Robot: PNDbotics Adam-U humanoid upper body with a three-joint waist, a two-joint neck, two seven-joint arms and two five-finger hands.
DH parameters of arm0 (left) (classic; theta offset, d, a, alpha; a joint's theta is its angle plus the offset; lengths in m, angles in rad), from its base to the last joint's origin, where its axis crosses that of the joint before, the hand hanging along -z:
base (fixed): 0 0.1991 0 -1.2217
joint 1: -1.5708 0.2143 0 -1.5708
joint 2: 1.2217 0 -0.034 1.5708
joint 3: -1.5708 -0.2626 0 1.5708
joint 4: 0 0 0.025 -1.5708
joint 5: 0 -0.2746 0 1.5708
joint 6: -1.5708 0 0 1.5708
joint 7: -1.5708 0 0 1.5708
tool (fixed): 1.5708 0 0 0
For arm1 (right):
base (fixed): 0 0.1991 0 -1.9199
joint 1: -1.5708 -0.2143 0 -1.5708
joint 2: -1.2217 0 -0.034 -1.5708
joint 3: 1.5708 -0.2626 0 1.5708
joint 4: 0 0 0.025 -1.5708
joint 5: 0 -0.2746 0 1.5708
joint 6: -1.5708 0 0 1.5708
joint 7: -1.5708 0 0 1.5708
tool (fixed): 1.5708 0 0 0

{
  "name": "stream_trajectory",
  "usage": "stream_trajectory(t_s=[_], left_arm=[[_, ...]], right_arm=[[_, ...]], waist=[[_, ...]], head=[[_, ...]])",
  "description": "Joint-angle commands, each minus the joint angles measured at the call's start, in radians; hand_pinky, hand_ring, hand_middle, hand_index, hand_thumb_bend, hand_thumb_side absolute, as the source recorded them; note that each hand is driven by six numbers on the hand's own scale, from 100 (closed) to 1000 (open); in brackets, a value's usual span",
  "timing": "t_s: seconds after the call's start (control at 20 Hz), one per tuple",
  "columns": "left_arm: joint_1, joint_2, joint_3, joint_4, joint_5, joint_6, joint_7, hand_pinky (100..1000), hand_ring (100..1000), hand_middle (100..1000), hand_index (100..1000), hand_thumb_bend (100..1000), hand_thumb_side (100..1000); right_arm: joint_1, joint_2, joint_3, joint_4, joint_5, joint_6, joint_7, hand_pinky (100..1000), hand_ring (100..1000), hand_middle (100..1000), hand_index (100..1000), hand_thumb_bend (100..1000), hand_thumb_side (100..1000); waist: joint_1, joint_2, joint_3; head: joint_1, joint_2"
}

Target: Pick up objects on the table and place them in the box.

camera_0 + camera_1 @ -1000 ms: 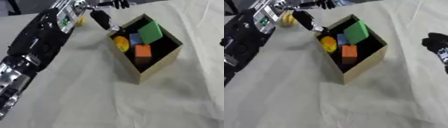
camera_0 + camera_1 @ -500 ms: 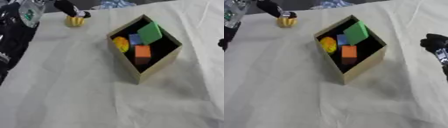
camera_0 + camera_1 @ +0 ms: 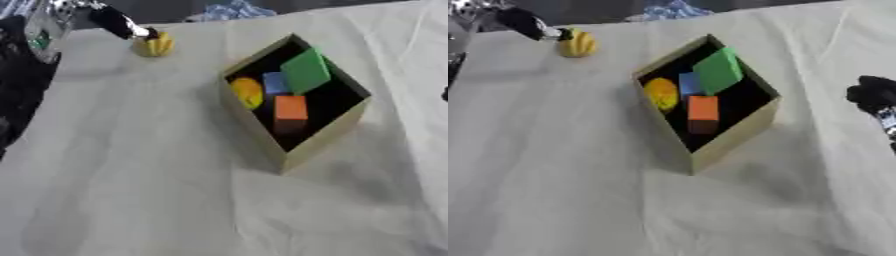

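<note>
A tan open box [image 3: 320, 140] stands in the middle of the white cloth. Inside it lie a green block [image 3: 305, 70], a blue block [image 3: 275, 82], an orange block [image 3: 290, 107] and a rounded yellow thing [image 3: 248, 91]. A small ribbed yellow object [image 3: 154, 45] sits on the cloth at the far left. My left hand [image 3: 116, 22] comes in from the upper left corner, and one straight black finger hovers above that yellow object. My right hand [image 3: 874, 94] shows as a dark lump at the right edge, away from the box.
My black and silver left arm [image 3: 26, 70] runs down the left edge. Blue cloth [image 3: 232, 9] lies beyond the table's far edge. Wrinkled white cloth [image 3: 157, 190] covers the table in front of the box.
My left arm has drawn back from the box's far left corner toward the upper left, its hand now at the small yellow object. Box and right hand have stayed put.
</note>
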Motion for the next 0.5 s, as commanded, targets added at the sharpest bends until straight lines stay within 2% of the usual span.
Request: stream_trajectory(t_s=[0.05, 0.3, 0.5], left_arm=[[-0.022, 0.026, 0.019, 0.005, -0.017, 0.005, -0.012, 826, 806, 786, 897, 620, 430], [-0.03, 0.028, 0.037, 0.02, -0.063, 0.017, -0.029, 836, 819, 801, 904, 647, 408], [-0.033, 0.027, 0.049, 0.028, -0.087, 0.017, -0.03, 836, 820, 801, 904, 645, 403]], right_arm=[[-0.009, -0.027, -0.008, -0.021, 0.007, -0.006, -0.001, 930, 838, 746, 842, 100, 716], [-0.011, -0.032, -0.011, -0.021, 0.011, -0.014, -0.004, 930, 838, 745, 842, 100, 713], [-0.01, -0.034, -0.012, -0.021, 0.013, -0.017, -0.007, 930, 838, 745, 842, 100, 713]], waist=[[-0.006, -0.016, 0.001], [-0.007, -0.005, -0.001], [-0.007, -0.002, 0.0]], head=[[0.007, -0.023], [0.009, -0.046], [0.009, -0.052]])
